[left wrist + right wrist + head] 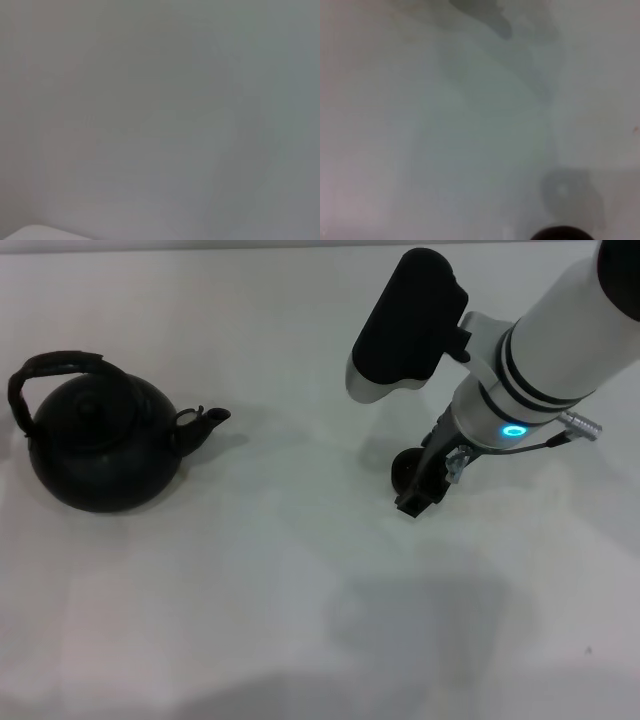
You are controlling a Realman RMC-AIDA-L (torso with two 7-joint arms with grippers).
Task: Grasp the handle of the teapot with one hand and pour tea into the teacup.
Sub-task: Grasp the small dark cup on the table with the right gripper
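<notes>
The teapot (100, 450) is round and matte black and stands at the left of the white table, its short spout (205, 420) pointing right. Its arched, rough dark handle (55, 368) rises over the knobbed lid. The small dark teacup (404, 471) stands right of centre, half hidden behind my right gripper (420, 492), which reaches down right beside it and touches or nearly touches it. A dark round edge that may be the teacup (562, 234) shows in the right wrist view. My left gripper is out of view; its wrist view shows only a blurred grey surface and a pale rounded edge.
The white table (300, 590) runs between the teapot and the teacup. My right arm (540, 360) comes in from the upper right, its black-and-white wrist camera housing (405, 325) above the cup.
</notes>
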